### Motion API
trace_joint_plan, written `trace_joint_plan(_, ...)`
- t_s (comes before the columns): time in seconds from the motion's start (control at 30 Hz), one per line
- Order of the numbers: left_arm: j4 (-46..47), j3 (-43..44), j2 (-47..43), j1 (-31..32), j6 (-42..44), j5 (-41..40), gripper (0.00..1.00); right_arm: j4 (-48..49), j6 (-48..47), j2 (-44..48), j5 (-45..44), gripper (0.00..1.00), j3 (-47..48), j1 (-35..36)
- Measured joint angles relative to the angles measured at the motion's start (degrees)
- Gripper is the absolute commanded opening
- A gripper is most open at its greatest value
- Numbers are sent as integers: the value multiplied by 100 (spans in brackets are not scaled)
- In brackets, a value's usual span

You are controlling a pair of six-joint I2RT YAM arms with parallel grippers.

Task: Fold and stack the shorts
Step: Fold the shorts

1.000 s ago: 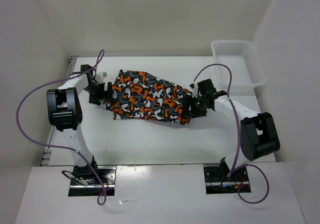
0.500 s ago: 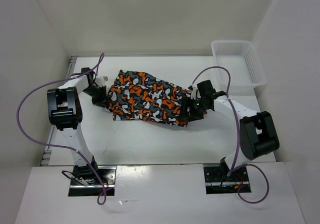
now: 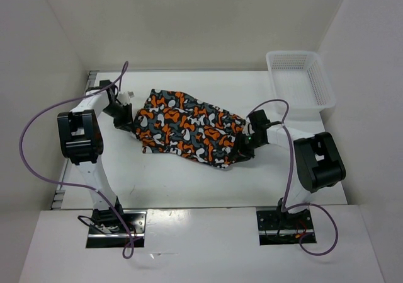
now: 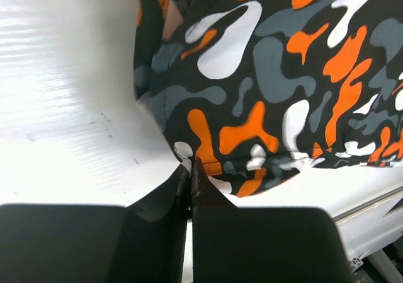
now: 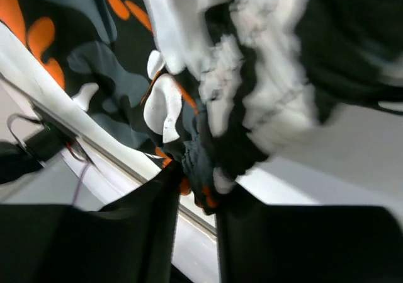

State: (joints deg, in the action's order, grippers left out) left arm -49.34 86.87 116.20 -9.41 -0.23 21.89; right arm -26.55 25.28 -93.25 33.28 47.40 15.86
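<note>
On table (image 3: 189,182) | shorts (image 3: 189,128) | long axis left-right, right end nearer

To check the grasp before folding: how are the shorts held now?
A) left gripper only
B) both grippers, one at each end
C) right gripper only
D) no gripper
B: the left gripper pinches one edge of the shorts; the right gripper is closing on fabric at the other end.

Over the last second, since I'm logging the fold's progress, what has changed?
The right gripper moved its end of the shorts toward the near edge; the left gripper barely shifted. The left has shut on the fabric; the right is closing on it. The basket has not moved.
</note>
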Motion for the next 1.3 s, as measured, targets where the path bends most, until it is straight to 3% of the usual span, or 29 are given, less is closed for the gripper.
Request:
trace_joint_plan(0.07, -48, 79, 0, -37, 0, -2, 3, 72, 46, 0, -48, 15, 11, -87)
trace_joint_plan(0.2, -131, 197, 0, -109, -4, -4, 1, 111, -28, 0, -247, 0, 70, -166)
trace_joint_plan(0.4, -492, 636, 66, -131, -4, -2, 0, -221, -758, 48, -275, 0, 634, -166)
trace_joint_plan(0.53, -966, 1526, 192, -181, 0, 195, 0, -787, -1528, 210, 111, 0, 1652, -195)
trace_joint_plan(0.73, -1307, 3381, 507, -256, -4, 1858, 0, -581, -1591, 278, 739, 0, 3215, -671)
trace_joint_plan(0.87, -1276, 4054, 660, -153, -9, 2914, 1, -254, -1703, -85, -70, 0, 3971, -933)
trace_joint_plan(0.93, -1034, 3639, 470, 46, -9, 3161, 1, -105, -1926, -203, -595, 0, 4028, -975)
trace_joint_plan(1.0, -695, 2693, 151, 352, -4, 3178, 1, 35, -2177, -227, -1010, 0, 3786, -977)
trace_joint_plan(1.2, -319, -168, -195, 1154, -13, 2551, 1, 160, -2758, -144, -2061, 0, 1904, -1003)
trace_joint_plan(1.3, -363, -927, -192, 1209, -15, 2245, 1, 114, -2872, -125, -2378, 0, 1322, -1043)
